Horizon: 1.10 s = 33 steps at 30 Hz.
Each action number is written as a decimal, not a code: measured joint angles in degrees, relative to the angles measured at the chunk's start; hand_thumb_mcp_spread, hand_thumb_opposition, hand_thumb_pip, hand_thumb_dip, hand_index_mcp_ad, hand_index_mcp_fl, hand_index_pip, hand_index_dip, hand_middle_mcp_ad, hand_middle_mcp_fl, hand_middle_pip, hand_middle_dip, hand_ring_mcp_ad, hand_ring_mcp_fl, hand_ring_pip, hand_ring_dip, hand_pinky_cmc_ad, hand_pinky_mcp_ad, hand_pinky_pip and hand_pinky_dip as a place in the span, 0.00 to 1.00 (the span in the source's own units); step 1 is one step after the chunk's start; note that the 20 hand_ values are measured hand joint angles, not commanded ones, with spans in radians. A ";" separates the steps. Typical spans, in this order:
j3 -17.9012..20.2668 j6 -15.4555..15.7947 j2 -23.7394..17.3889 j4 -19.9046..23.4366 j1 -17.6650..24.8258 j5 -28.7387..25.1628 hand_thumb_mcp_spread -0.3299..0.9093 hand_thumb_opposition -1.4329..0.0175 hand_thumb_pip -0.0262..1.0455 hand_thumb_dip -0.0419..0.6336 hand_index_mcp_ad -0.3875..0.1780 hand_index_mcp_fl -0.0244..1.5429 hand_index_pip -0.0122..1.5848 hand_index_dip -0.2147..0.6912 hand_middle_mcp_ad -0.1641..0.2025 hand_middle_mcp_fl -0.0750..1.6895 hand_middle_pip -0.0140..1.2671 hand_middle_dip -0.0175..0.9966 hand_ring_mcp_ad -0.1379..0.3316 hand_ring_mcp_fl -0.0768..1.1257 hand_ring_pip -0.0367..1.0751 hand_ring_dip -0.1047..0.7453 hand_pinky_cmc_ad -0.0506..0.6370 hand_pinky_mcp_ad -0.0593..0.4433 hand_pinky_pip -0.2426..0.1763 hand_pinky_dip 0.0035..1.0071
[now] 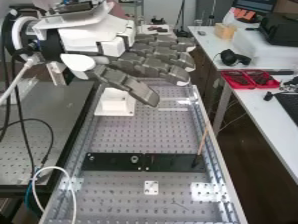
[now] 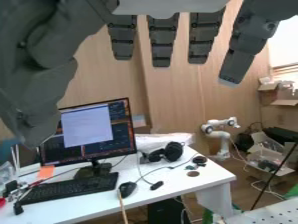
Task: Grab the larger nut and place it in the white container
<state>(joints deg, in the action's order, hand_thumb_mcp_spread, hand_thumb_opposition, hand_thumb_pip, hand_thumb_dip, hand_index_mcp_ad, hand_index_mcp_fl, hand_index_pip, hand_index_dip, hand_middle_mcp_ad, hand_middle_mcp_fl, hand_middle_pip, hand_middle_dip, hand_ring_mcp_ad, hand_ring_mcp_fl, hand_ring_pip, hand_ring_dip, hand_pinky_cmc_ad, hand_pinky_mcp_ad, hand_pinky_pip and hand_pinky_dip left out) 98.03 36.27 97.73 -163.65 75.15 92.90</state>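
High view: the hand (image 1: 126, 84) has its fingers straight and loosely spread, gripping nothing, near the white container (image 1: 114, 109). The larger nut is still on the black bar (image 1: 174, 162), not yet inside the container; grabbing and placing it remains.

Lab: robot hand (image 1: 148, 65), perforated bench (image 1: 126, 136)

The hand (image 1: 149, 61) is dark grey, the container (image 1: 114, 106) white, the flat bar (image 1: 110, 161) black, the bench (image 1: 126, 135) metallic grey patterned with rows of dark holes, the trays (image 1: 241, 86) bright red, the desk (image 2: 193, 179) white, and the wood-panelled wall (image 2: 174, 92) light brown.
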 joint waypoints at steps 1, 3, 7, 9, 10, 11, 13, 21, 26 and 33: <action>-0.79 0.19 0.25 -1.14 0.00 -0.25 0.32 0.46 0.65 0.25 0.45 0.04 0.11 0.10 0.64 0.04 0.11 0.25 0.67 0.06 0.11 0.26 0.61 0.75 0.32 0.63; -1.82 0.52 0.61 -2.72 -0.03 -0.51 0.32 0.46 0.65 0.22 0.45 0.04 0.10 0.10 0.64 0.04 0.11 0.25 0.67 0.06 0.11 0.26 0.60 0.77 0.32 0.60; -2.72 0.40 1.17 -3.85 -0.21 -0.79 0.32 0.46 0.65 0.22 0.45 0.05 0.10 0.10 0.64 0.04 0.11 0.25 0.67 0.07 0.11 0.26 0.63 0.77 0.32 0.56; -2.75 0.26 1.20 -3.76 -0.27 -0.80 0.32 0.47 0.65 0.22 0.45 0.05 0.09 0.10 0.64 0.04 0.11 0.25 0.67 0.07 0.11 0.26 0.65 0.77 0.32 0.55; -2.77 0.47 1.24 -3.70 -0.32 -0.81 0.32 0.47 0.65 0.22 0.45 0.05 0.09 0.10 0.64 0.04 0.11 0.25 0.67 0.07 0.11 0.26 0.65 0.77 0.32 0.55; -2.79 0.63 1.27 -3.66 -0.35 -0.81 0.32 0.47 0.65 0.22 0.45 0.05 0.09 0.10 0.64 0.04 0.11 0.25 0.67 0.07 0.11 0.26 0.65 0.77 0.32 0.56; -2.81 0.86 1.29 -3.40 -0.44 -0.83 0.32 0.47 0.66 0.22 0.45 0.05 0.09 0.10 0.64 0.04 0.11 0.25 0.67 0.07 0.11 0.26 0.65 0.77 0.32 0.54; -2.68 0.33 1.15 -2.73 -0.56 -0.72 0.32 0.46 0.66 0.22 0.45 0.05 0.08 0.10 0.64 0.04 0.11 0.25 0.67 0.07 0.11 0.26 0.65 0.77 0.32 0.54; -3.53 0.28 1.33 -4.14 -0.43 -0.02 0.32 0.46 0.66 0.23 0.45 0.05 0.08 0.10 0.64 0.04 0.11 0.25 0.67 0.07 0.11 0.26 0.68 0.77 0.32 0.54; -4.31 1.62 0.79 -7.86 0.53 0.32 0.32 0.46 0.66 0.23 0.45 0.05 0.08 0.10 0.64 0.04 0.11 0.25 0.67 0.07 0.11 0.26 0.68 0.77 0.32 0.54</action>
<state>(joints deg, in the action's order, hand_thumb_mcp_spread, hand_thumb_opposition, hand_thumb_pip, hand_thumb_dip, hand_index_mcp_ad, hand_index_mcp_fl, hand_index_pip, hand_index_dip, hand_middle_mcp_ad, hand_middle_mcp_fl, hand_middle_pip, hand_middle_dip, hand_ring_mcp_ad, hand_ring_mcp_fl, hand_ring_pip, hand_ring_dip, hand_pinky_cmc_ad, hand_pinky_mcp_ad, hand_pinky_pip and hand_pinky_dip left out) 93.72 37.90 98.52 -171.51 75.67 93.22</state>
